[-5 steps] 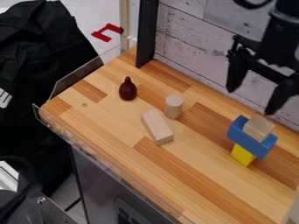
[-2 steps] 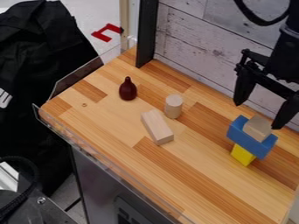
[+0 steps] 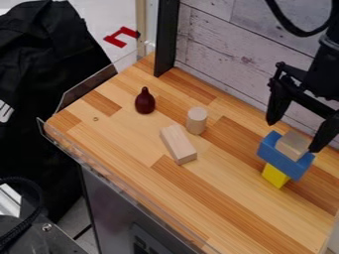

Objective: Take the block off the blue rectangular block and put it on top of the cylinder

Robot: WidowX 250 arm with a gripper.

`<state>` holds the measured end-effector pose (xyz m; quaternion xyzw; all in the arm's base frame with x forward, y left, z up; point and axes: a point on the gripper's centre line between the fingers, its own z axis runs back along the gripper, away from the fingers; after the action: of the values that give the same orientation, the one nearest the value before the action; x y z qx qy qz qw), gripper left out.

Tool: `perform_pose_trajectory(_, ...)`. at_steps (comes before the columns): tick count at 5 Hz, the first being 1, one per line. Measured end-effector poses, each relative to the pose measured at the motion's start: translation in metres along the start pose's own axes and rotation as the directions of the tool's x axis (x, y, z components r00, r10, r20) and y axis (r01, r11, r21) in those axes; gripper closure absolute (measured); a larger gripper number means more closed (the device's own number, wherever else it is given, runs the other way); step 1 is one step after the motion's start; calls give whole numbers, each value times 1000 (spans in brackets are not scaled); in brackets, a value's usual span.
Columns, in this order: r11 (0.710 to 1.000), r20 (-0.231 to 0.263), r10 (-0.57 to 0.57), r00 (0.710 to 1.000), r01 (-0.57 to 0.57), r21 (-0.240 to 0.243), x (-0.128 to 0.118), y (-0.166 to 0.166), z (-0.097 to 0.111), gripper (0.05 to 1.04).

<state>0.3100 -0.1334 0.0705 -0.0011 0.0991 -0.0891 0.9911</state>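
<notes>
The gripper [image 3: 293, 135] is open and empty near the wooden block [image 3: 292, 145] on the blue rectangular block [image 3: 283, 160], which could tip from the yellow block [image 3: 274, 176] if a finger presses its end.

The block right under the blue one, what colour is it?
Yellow; the block shows best in the camera view.

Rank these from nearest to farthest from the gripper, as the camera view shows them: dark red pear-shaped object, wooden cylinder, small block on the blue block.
1. Small block: right side, atop the blue block, by the gripper.
2. Wooden cylinder: upright, near the middle.
3. Dark red pear-shaped object: farther left.
</notes>
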Motion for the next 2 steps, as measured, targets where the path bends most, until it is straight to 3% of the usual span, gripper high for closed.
perform_pose_trajectory(2,1000,-9,-6,1000,6,-9,0,-2,-3,84)
